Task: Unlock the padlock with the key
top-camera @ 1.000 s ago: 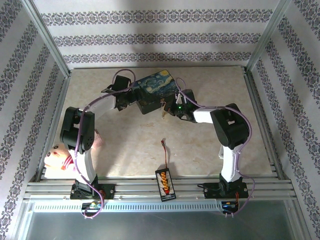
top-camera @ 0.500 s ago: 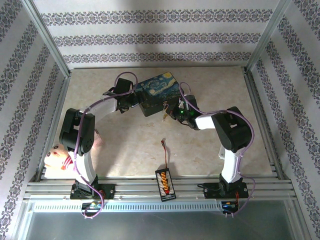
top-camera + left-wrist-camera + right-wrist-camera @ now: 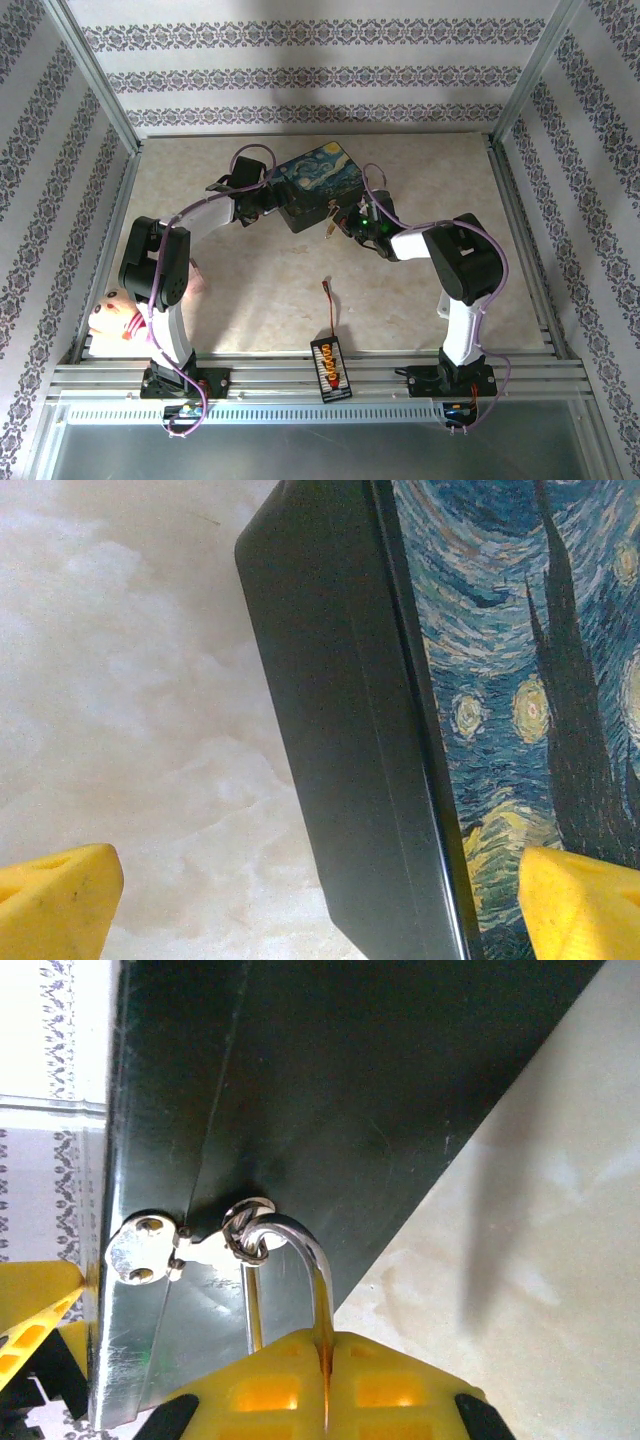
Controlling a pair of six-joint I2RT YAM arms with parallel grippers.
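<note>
Top view: the painted box (image 3: 318, 183) is seen at 12 o'clock of the table centre. The padlock (image 3: 328, 226) is hung at the box's 6 o'clock edge.

Right wrist view: the silver shackle (image 3: 300, 1245) is threaded through the ring of the box latch (image 3: 150, 1250). The padlock body is hidden behind the pads. The right gripper (image 3: 341, 222) is clenched on the padlock from 4 o'clock. Its yellow fingers (image 3: 260, 1395) are pressed together, and the shackle is run into the seam between them.

The left gripper (image 3: 270, 206) is set at the box's 9 o'clock end and is spread wide. Its fingertips (image 3: 55, 900) are placed either side of the box's dark side wall. Whether the pads touch the box cannot be judged.

Against 1.0 s ago: the right wrist has been swung toward 4 o'clock, and the box has been turned slightly. Against 0.5 s ago: the box is unchanged, and the right wrist is shifted a little toward 1 o'clock.

The red-tipped wire lead (image 3: 328, 298) and the connector board (image 3: 330, 365) are unmoved at 6 o'clock.
</note>
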